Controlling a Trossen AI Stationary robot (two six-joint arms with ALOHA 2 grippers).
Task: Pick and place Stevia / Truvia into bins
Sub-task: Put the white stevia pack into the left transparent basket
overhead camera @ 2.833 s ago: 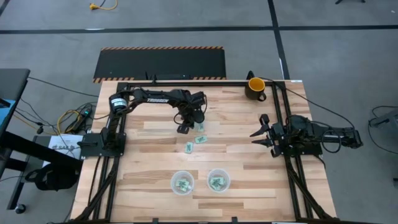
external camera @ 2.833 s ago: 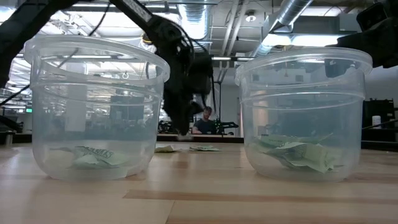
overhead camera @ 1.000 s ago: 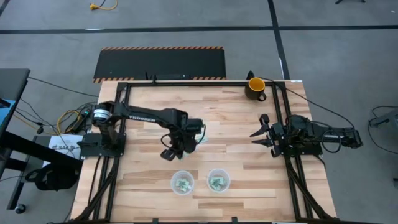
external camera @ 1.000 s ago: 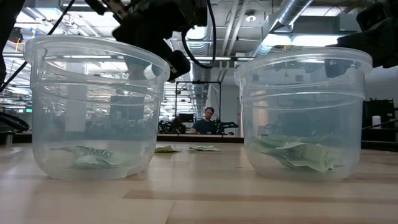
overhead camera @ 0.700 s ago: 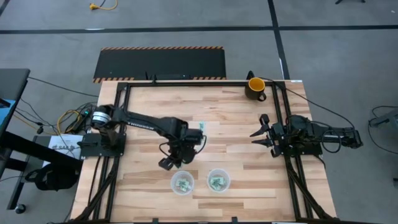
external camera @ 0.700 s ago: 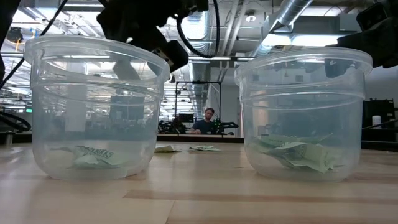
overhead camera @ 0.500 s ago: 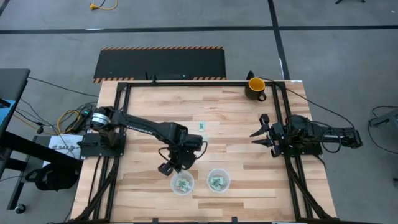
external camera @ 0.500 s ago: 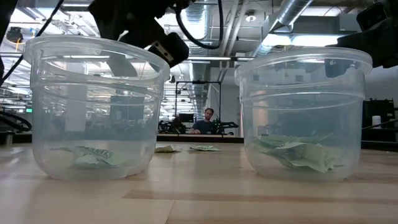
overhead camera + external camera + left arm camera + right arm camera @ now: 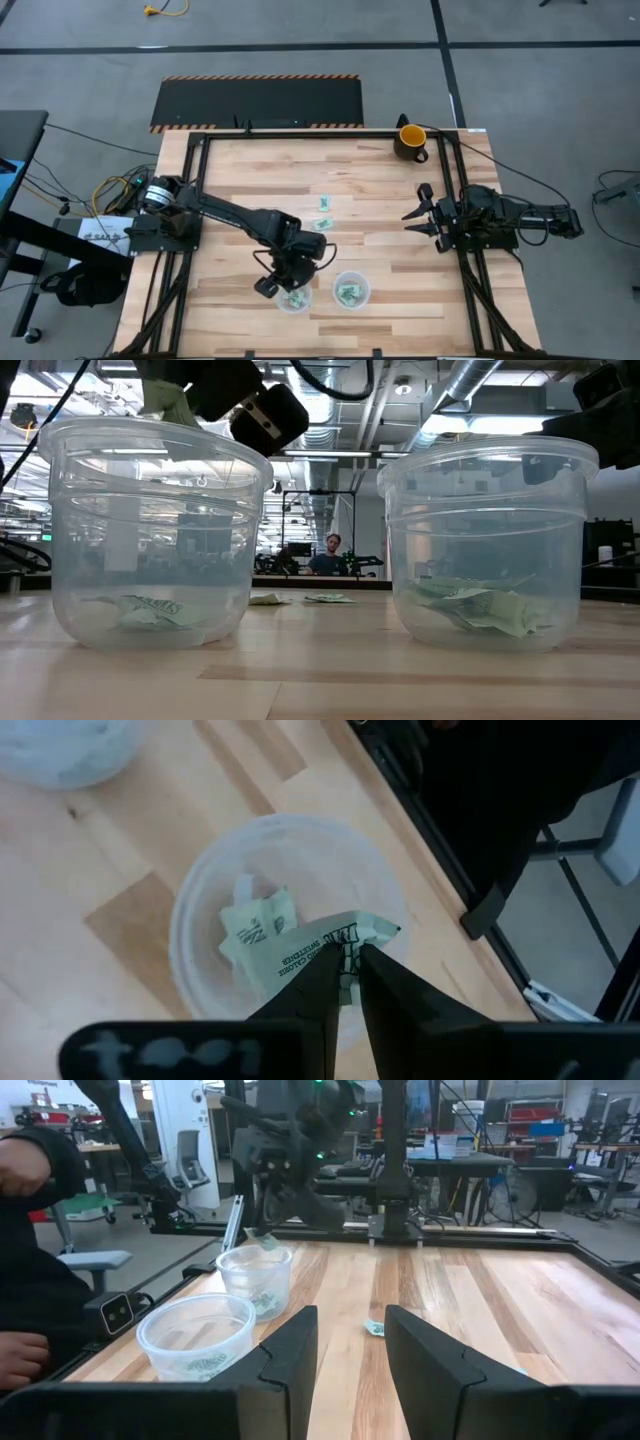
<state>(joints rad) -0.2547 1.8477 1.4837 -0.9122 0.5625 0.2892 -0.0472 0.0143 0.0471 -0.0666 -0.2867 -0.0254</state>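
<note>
Left gripper over left cup near front edge of table, fingers pinched tight on one packet. Step: drop-off.

Packet hangs just above cup mouth, long axis roughly level, free end sticking out past fingertips; other packets already in bottom.

Next, likely: open fingers, let it fall clear of rim.

Three loose packets remain mid-table. Right gripper parked at right edge, fingers spread, empty. Right cup holds packets too.

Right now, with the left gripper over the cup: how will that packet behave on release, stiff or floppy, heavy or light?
Probably floppy: the packet bends where the left gripper pinches it. Likely very light, so it may flutter rather than drop straight. It hangs over the left cup, where creased packets already lie, so it should land inside.
</note>
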